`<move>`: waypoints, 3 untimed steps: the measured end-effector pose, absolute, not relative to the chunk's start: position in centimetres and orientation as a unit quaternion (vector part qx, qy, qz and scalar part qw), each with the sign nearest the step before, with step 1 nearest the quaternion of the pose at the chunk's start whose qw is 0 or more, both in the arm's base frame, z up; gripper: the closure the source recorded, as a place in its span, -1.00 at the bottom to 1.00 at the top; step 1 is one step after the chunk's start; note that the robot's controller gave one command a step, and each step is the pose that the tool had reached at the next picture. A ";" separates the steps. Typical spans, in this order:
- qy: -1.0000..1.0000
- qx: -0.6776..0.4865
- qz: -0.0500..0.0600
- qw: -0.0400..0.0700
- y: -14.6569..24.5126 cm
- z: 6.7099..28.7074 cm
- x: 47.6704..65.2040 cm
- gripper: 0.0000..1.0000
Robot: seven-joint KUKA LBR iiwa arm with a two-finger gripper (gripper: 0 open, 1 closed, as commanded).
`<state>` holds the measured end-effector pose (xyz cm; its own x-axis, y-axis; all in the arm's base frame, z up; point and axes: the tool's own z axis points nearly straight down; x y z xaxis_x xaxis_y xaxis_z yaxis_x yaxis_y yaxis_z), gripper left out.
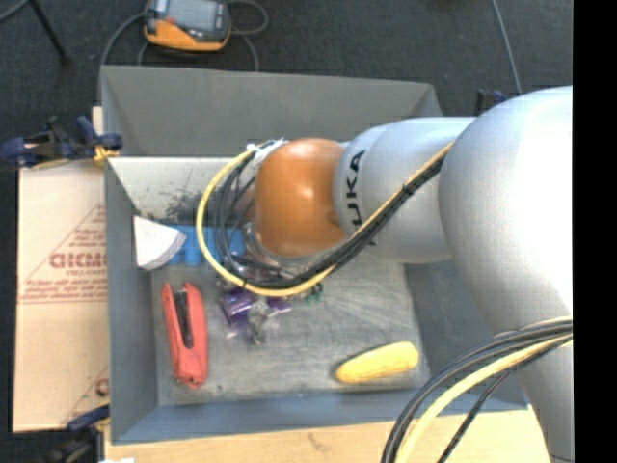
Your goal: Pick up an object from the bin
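A single small purple thing (234,305) lies on the bin floor, a little left of and below the frame's centre. The gripper (254,324) is down at it, its grey tip just beside the purple piece's lower right edge and seemingly touching it. Whether the gripper is wide, narrow or holding the piece cannot be told, since the wrist and its cables hide most of it.

Counting outward, there is one of each thing. A small green bit (310,295) shows just right of the purple thing, under the cable loop. A long red tool with a black strip (185,334) lies lengthwise to the left, near the bin's left wall. A white cone-like piece (154,242) sits above the tool in the left part of the bin. A blue thing (193,250) is just beside the white piece on its right, partly hidden by cables. A yellow corn cob (378,363) lies well apart, toward the lower right of the grey bin (289,114).

The arm (482,191) comes in from the right of the frame and bends downward at the orange wrist cover (294,196) in the middle. Yellow and black cables (207,222) loop round the cover's left and lower sides.

On the dark floor at the upper left of the frame rests one orange-and-black device (188,17).
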<state>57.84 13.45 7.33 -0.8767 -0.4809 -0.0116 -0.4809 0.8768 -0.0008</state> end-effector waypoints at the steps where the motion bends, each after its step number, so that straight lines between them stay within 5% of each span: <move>1: 0.969 -0.248 0.001 0.003 13.4 7.7 57.7 1.00; 3: 0.969 -0.247 0.000 0.001 13.3 11.8 57.6 1.00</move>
